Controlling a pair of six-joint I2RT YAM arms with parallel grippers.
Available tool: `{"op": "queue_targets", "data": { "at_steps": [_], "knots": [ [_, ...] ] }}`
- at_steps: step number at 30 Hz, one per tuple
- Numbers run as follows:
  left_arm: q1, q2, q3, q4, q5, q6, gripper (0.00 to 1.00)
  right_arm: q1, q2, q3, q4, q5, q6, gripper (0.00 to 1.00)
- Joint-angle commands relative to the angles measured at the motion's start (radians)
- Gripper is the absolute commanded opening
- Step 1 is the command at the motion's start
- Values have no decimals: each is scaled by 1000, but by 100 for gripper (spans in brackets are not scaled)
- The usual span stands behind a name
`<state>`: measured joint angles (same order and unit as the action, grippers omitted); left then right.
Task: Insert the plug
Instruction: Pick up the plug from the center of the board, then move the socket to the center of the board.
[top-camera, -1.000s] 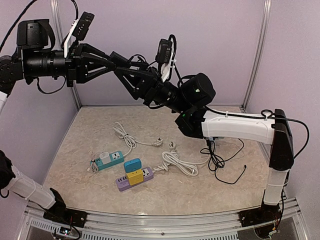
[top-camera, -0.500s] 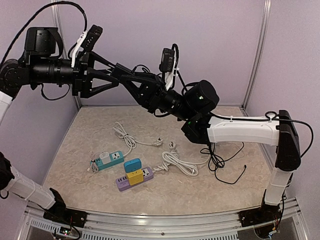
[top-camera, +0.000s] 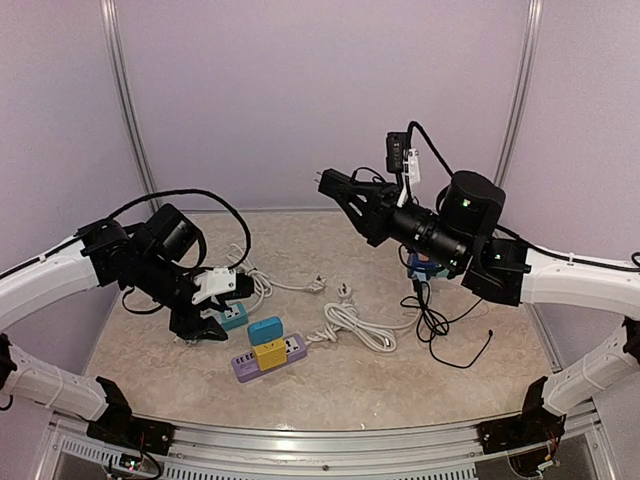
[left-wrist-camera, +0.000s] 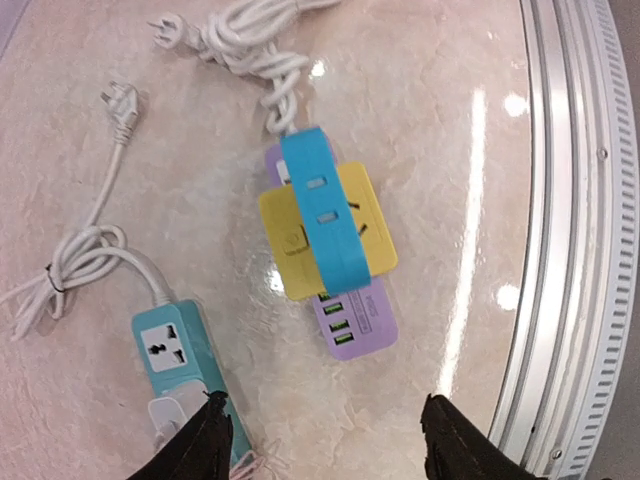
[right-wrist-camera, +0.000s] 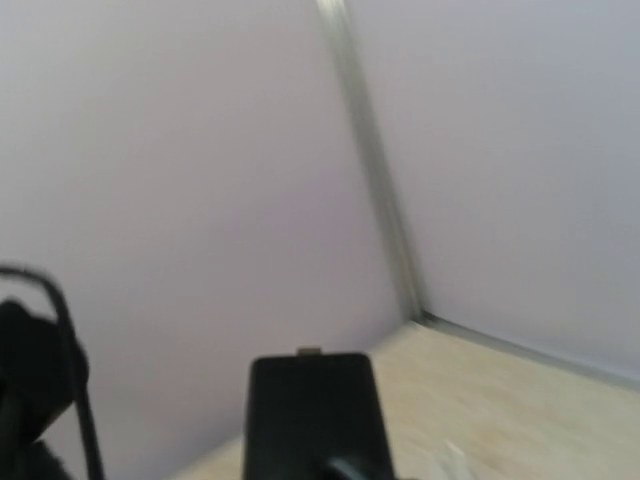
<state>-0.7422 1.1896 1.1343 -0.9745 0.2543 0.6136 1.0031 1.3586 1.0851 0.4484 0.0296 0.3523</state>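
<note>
Looking down our left wrist, we see the left pincer (left-wrist-camera: 325, 445) with its fingers spread apart and nothing between them. It sits well above the surface (left-wrist-camera: 430, 120), one fingertip appearing just beside the teal power strip (left-wrist-camera: 172, 352). Near it lies the purple power strip (left-wrist-camera: 352, 325), with a yellow adapter (left-wrist-camera: 285, 240) and a blue adapter (left-wrist-camera: 325, 215) stacked on top. Our right pincer (top-camera: 338, 188) hangs high in the air, seemingly clamped on the black plug (right-wrist-camera: 312, 405), well apart from both strips.

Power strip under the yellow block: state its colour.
The power strip is purple, a pale lilac shade; the left wrist view shows it best.
</note>
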Motion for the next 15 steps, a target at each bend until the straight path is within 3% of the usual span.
{"op": "queue_targets", "data": {
  "at_steps": [1, 4, 6, 15],
  "knots": [
    [9, -5, -160, 24, -53, 145, 53, -18, -77, -83, -130, 125, -46, 0],
    [25, 35, -243, 46, -114, 289, 37, -30, -98, -106, -155, 123, -53, 0],
    [30, 75, -266, 56, -122, 333, 31, -36, -110, -118, -162, 126, -64, 0],
    [12, 158, -366, 202, -95, 265, 31, -66, -204, -231, -105, 159, -57, 0]
  ]
}}
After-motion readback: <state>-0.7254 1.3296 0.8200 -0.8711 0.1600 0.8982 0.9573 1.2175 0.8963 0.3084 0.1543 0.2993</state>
